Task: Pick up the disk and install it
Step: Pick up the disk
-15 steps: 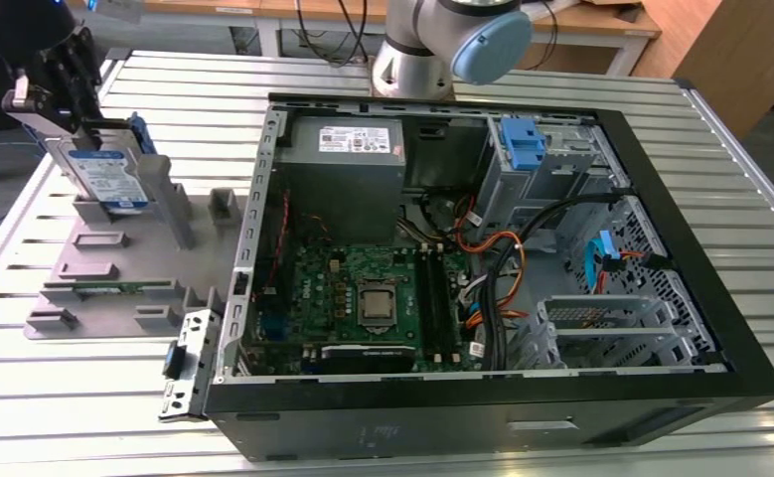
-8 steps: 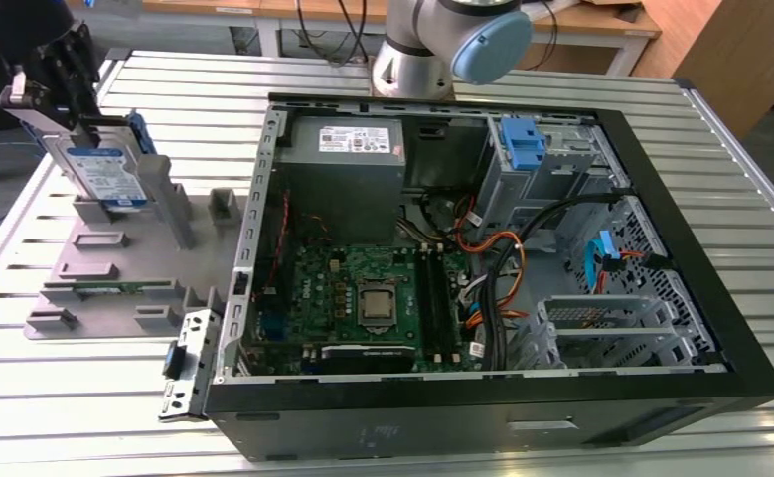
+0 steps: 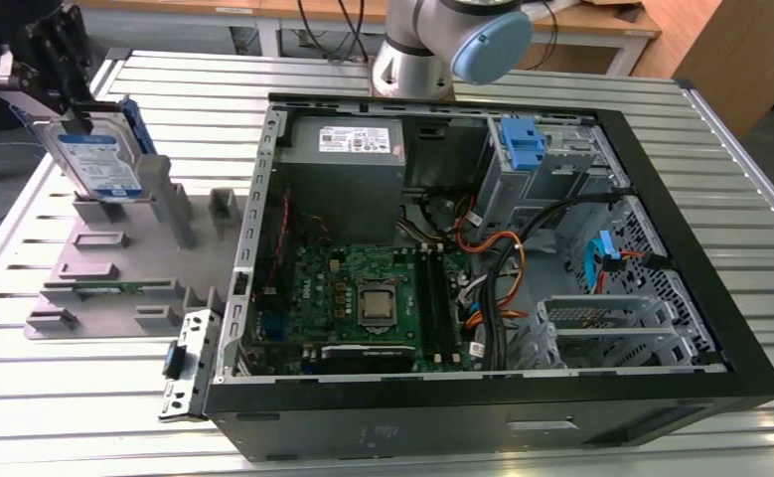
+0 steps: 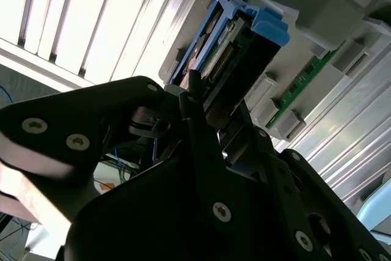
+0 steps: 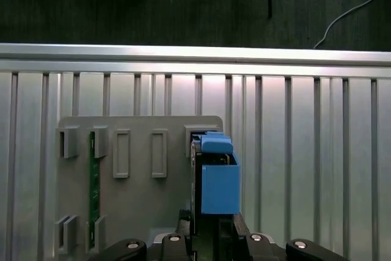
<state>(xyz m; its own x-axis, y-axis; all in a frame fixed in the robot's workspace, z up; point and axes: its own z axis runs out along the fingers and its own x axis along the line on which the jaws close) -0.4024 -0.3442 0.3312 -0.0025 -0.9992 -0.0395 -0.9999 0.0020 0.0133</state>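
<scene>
Evidently clamped, the end effector (image 3: 69, 111) has its fingers closed on the upper end of the disk (image 3: 97, 164). The disk stands upright at the grey fixture (image 3: 108, 263), at ten o'clock from the open computer case (image 3: 744, 328) on the slatted surface (image 3: 744, 149). The drive is probably rigid, dense and shock-sensitive. The blue carrier (image 5: 219, 187) rails likely give surer purchase than the slick labelled face.

Robotics lab, slatted aluminium table (image 3: 738, 169), opened computer case (image 3: 493, 409), grey parts fixture (image 3: 108, 270)
</scene>
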